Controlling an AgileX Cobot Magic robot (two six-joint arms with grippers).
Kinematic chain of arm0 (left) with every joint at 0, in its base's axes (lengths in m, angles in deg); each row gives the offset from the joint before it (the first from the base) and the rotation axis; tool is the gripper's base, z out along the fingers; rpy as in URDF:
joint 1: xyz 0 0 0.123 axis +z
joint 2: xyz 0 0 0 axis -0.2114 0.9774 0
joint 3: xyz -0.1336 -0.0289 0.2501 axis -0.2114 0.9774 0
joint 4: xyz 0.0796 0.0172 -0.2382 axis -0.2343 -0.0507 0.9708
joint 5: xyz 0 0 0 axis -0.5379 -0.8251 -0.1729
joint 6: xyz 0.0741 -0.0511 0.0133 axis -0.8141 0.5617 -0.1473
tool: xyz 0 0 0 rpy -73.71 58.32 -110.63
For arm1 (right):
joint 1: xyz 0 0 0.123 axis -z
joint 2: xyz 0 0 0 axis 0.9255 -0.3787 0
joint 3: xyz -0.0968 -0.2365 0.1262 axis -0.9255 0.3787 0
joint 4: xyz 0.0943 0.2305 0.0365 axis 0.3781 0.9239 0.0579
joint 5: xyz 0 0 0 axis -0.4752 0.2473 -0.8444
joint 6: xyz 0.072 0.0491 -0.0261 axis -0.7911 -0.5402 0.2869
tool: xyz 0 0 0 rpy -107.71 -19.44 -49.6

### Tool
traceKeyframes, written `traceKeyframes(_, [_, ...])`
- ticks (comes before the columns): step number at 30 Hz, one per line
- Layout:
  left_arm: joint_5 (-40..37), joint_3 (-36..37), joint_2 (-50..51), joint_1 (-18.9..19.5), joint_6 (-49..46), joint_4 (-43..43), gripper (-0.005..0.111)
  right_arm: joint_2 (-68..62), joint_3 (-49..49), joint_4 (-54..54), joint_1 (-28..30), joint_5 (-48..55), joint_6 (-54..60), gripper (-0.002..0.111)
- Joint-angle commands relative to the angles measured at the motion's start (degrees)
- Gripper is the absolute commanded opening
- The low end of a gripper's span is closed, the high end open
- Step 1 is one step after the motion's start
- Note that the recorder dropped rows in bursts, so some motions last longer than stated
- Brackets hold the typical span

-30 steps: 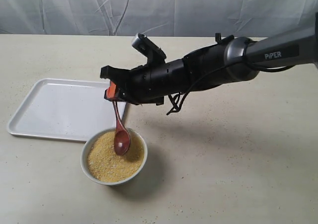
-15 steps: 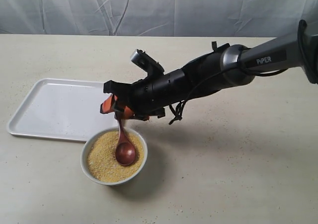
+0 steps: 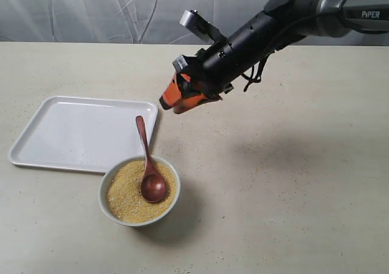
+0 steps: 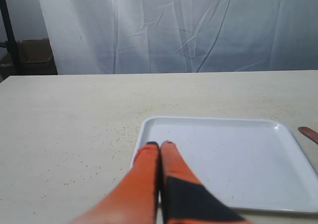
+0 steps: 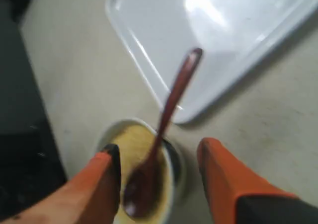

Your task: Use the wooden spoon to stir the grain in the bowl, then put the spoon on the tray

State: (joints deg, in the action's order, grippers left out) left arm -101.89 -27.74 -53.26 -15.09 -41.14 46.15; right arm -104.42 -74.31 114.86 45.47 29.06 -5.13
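The right claw [image 3: 172, 102] hangs spread wide and empty, up and back from the wooden spoon [image 3: 146, 158]; the spoon lies below it, head in the grain [image 3: 124, 196], handle propped on the rim of the bowl [image 3: 172, 204] toward the tray [image 3: 73, 131]; a careless regrasp may lever the handle, flicking grain onto the worktop [image 3: 273, 195]; half a second ago this claw gripped that handle low over the bowl; the left claw [image 4: 160, 145] is pinched together, empty.

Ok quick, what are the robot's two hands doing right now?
Left gripper: shut, holding nothing.
Right gripper: open, holding nothing; the wooden spoon rests in the bowl.
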Motion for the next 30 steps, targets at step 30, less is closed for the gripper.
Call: traceKeyframes(30, [0.6,0.2,-0.3,0.0,0.0,0.0,0.000,-13.0,-3.4,19.5,0.0,1.4,6.6,0.058])
